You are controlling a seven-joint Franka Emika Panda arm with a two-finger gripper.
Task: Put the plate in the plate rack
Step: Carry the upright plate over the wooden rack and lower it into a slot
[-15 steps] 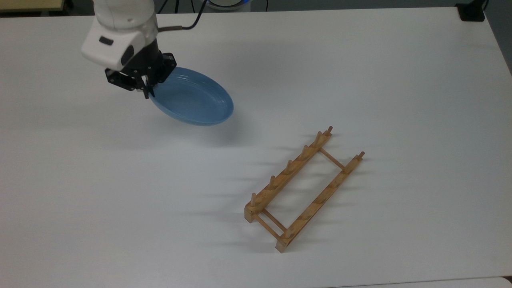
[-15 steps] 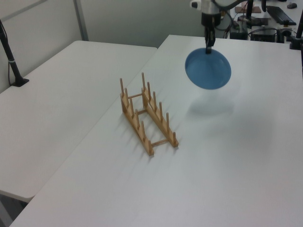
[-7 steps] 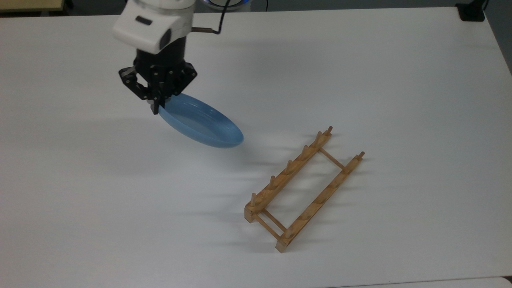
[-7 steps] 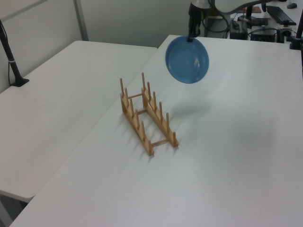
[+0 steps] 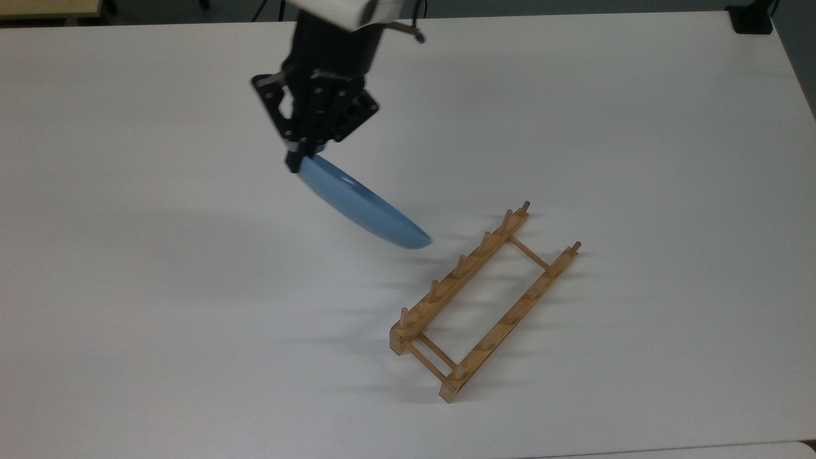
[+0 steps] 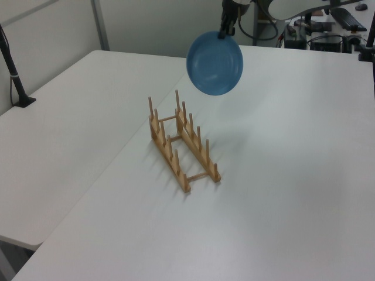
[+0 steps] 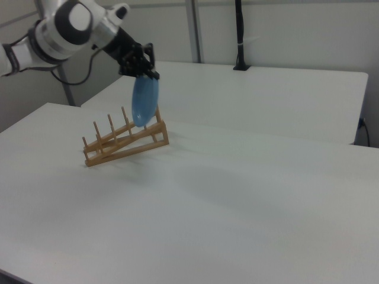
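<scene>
A light-blue plate [image 5: 363, 207] hangs nearly on edge in the air, held by its upper rim in my gripper [image 5: 297, 160], which is shut on it. In the left view the plate [image 6: 214, 63] shows its round face under the gripper [image 6: 223, 34], above and behind the rack's far end. In the right view the plate [image 7: 144, 101] hangs edge-on from the gripper [image 7: 145, 76], over the rack [image 7: 123, 143]. The wooden plate rack [image 5: 482, 299] stands bare on the white table, to the lower right of the plate in the top view. The same rack [image 6: 181, 140] sits mid-table in the left view.
The white table [image 5: 637, 127] spreads wide around the rack. A second white table [image 6: 64, 134] adjoins it on the left view's left. A black post [image 6: 13, 70] stands at that table's far left. Desks with cables and equipment [image 6: 334, 29] lie behind the arm.
The gripper has carried the plate toward the rack, rightward in the top view and leftward in the left view. The plate has turned from tilted to nearly on edge. The rack has not moved.
</scene>
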